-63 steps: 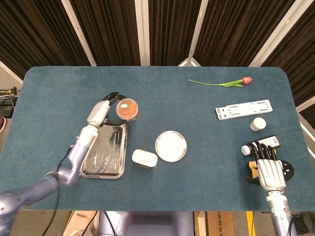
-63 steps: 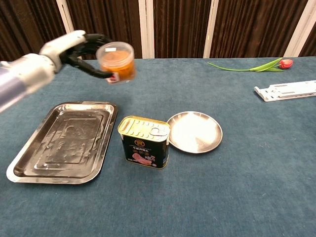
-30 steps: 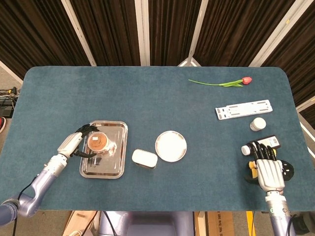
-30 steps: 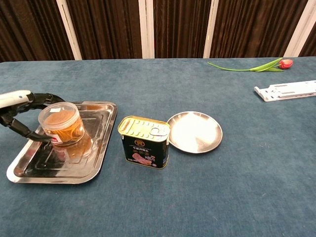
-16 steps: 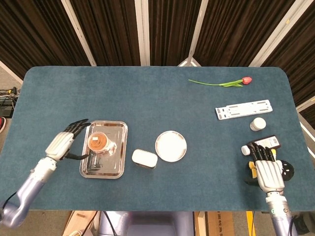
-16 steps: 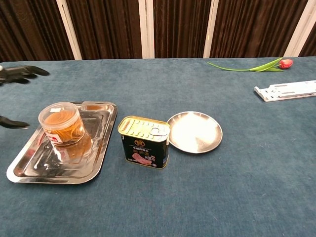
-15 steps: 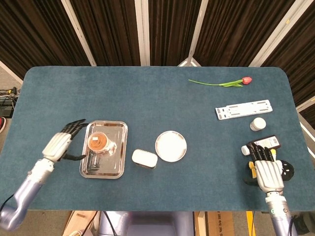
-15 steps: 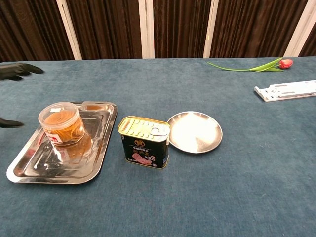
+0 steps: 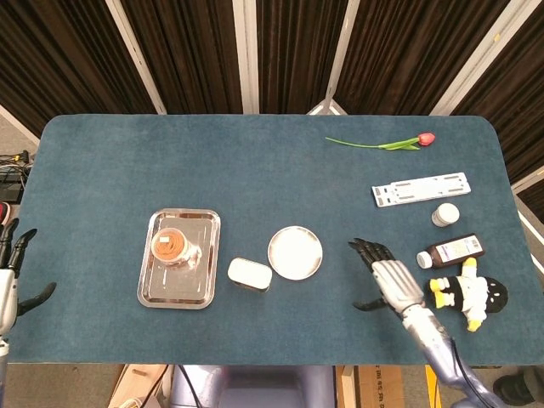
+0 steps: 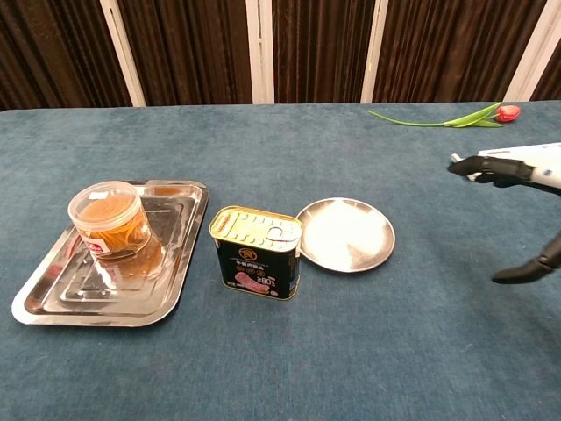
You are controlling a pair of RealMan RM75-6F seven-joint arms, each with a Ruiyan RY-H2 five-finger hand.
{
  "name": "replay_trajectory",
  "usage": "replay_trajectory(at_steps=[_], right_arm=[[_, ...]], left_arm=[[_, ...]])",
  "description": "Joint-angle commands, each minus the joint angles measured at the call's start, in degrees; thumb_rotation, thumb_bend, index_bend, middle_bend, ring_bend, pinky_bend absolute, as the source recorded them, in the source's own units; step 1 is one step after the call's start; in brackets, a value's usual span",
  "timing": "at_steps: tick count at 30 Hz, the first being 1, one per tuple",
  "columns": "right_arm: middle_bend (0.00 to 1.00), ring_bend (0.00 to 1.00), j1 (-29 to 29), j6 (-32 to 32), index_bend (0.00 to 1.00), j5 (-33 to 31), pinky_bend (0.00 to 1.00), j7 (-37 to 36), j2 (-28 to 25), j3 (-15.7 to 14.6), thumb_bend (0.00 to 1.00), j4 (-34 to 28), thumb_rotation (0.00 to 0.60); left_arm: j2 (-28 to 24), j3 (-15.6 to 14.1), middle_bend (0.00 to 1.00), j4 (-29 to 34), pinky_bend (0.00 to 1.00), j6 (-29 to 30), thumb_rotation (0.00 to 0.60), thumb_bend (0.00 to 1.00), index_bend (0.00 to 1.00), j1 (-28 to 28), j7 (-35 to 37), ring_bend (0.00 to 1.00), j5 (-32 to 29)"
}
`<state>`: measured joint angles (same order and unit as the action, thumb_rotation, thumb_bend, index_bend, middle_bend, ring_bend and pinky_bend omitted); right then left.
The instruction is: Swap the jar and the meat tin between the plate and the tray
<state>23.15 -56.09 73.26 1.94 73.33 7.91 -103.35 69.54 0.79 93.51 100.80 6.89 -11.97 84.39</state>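
Observation:
The clear jar [image 9: 172, 247] with orange contents stands upright in the far part of the steel tray [image 9: 174, 293]; the chest view shows the same jar [image 10: 110, 219] and tray [image 10: 131, 298]. The meat tin [image 9: 249, 274] stands on the cloth between the tray and the round steel plate [image 9: 295, 252], which has nothing on it. In the chest view the tin [image 10: 256, 252] is just left of the plate [image 10: 344, 234]. My right hand [image 9: 387, 276] is open, fingers spread, to the right of the plate and holds nothing. My left hand [image 9: 8, 272] is open at the table's left edge, far from the tray.
A tulip [image 9: 382, 144] lies at the far right. A white strip [image 9: 421, 189], a small white bottle [image 9: 444, 214], a brown bottle [image 9: 450, 252] and a plush toy [image 9: 466, 291] sit along the right side, beyond my right hand.
My left hand has let go of the jar in the tray and drawn back to the left edge. My right hand has moved left, away from the plush toy, toward the plate.

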Motion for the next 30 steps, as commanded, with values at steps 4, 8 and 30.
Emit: replay_trajectory(at_steps=[4,8,30], right_arm=[[0.00,0.00,8.7,-2.6,0.00,-18.7,0.00,19.0,7.7,5.6,0.02,-11.0,0.600],[0.00,0.01,12.8,-5.2,0.00,-27.8,0.00,25.8,11.2,7.0,0.02,-13.1,0.600],[0.17,0.20,30.7,-28.1,0.13,-50.0,0.00,46.9,33.7,12.9,0.02,-8.0,0.600]], left_arm=[[1.4,1.7,0.00,-2.4,0.00,0.9,0.600,0.13,0.17,-1.0,-0.7,0.00,0.7],[2.3,3.6,0.00,-3.4,0.00,1.6,0.600,0.14,0.17,-1.3,-2.1,0.00,-0.4],[2.2,7.5,0.00,-3.3,0.00,0.2,0.600,0.14,0.18,-2.8,-0.2,0.00,-3.1]])
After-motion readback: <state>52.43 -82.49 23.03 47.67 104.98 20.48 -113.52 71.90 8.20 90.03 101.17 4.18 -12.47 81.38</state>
